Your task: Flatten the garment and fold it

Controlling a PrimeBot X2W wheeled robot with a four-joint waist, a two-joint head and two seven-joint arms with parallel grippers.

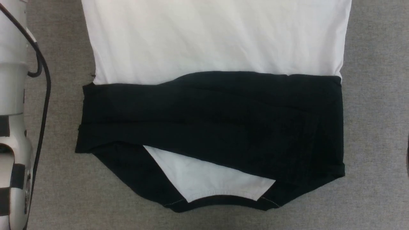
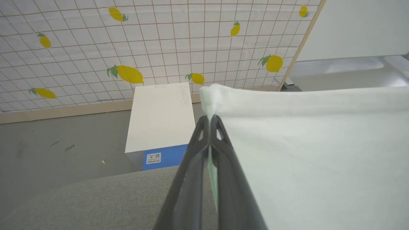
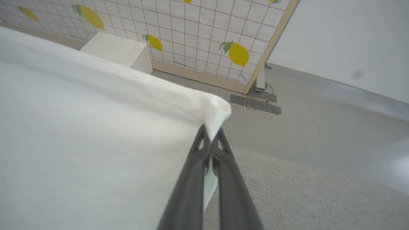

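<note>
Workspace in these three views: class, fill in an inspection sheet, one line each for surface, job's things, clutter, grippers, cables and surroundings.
Surface: grey cloth-covered table, flat.
Job's things: shirt spread out, white body; black sleeves folded across it; neckline at the head view's bottom.
Clutter: nothing seen.
Grippers: left gripper shut on a white shirt corner; right gripper shut on another.
Cables: black cable running along the pale arm.
Surroundings: lemon-print screen, white box, grey floor.
</note>
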